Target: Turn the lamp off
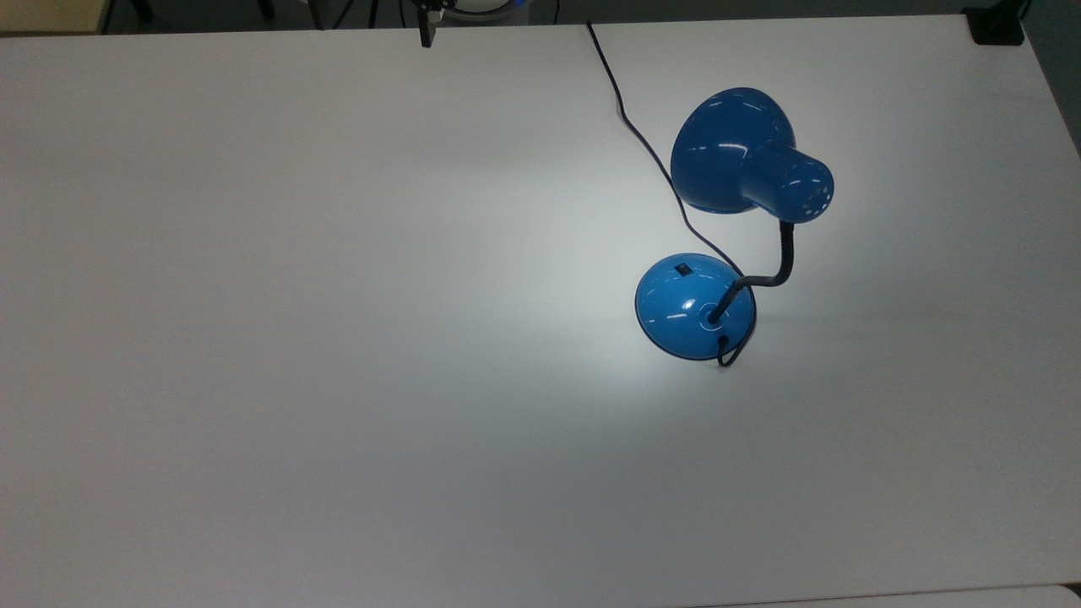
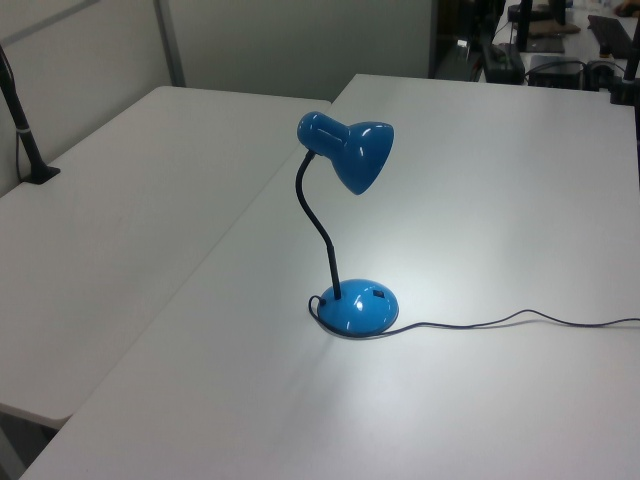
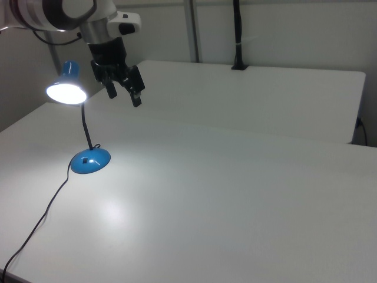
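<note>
Lamp (image 1: pixel 730 219): glossy blue desk lamp standing on the white table (image 1: pixel 296 338), in the right half of the top view, well in from every edge.
Base (image 1: pixel 688 308): round blue dome sitting flat on the table; in the top view it lies below and slightly left of the shade.
Switch (image 1: pixel 682 270): small black rocker on the upper slope of the base in the top view; in the left view it faces right, and in the right view it faces the camera.
Neck (image 1: pixel 781 262): black flexible stem rising from a socket near the dome's centre, curving upward, then bending over to meet the narrow cap of the shade.
Shade (image 1: pixel 733 152): bell-shaped, with its long axis tilted. In the top view, the wide mouth points to the upper left and the vented cap to the lower right. In the left view, the mouth aims down and to the right.
Light: the bulb glows bright white inside the shade in the right view, and a pale pool spreads across the table left of the base in the top view.
Cord (image 1: pixel 642 139): thin black line leaving the base with a small loop, running to the table's far edge at the top of the top view.
Gripper (image 3: pixel 122 88): raised in the air beside the shade in the right view, clear of the lamp, its two dark fingers spread apart with nothing between them.
</note>
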`<state>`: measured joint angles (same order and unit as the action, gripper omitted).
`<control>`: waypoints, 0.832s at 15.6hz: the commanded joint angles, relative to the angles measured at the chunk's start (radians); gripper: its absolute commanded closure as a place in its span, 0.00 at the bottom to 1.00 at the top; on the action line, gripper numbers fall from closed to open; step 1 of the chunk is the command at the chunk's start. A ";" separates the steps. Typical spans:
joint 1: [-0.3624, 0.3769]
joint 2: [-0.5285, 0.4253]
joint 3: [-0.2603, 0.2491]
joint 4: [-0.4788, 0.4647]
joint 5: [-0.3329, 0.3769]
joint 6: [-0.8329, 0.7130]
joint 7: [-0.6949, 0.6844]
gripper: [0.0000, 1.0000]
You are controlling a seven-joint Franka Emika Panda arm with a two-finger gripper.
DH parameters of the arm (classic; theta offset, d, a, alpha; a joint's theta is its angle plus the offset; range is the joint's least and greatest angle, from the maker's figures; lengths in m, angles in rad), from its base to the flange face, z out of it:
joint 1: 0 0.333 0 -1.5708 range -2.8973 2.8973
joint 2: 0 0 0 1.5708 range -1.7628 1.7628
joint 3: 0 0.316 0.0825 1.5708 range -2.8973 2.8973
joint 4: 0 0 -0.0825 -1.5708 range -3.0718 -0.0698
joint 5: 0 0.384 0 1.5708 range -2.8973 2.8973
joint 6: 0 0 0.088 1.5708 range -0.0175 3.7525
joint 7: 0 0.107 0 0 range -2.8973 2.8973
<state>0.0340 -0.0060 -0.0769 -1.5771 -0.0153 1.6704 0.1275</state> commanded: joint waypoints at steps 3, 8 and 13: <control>-0.006 -0.003 0.020 -0.004 0.014 -0.032 -0.017 0.00; -0.006 -0.002 0.020 -0.004 0.014 -0.032 -0.017 0.00; -0.006 -0.003 0.020 -0.004 0.012 -0.084 -0.152 0.00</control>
<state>0.0339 -0.0018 -0.0622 -1.5808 -0.0153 1.6564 0.0868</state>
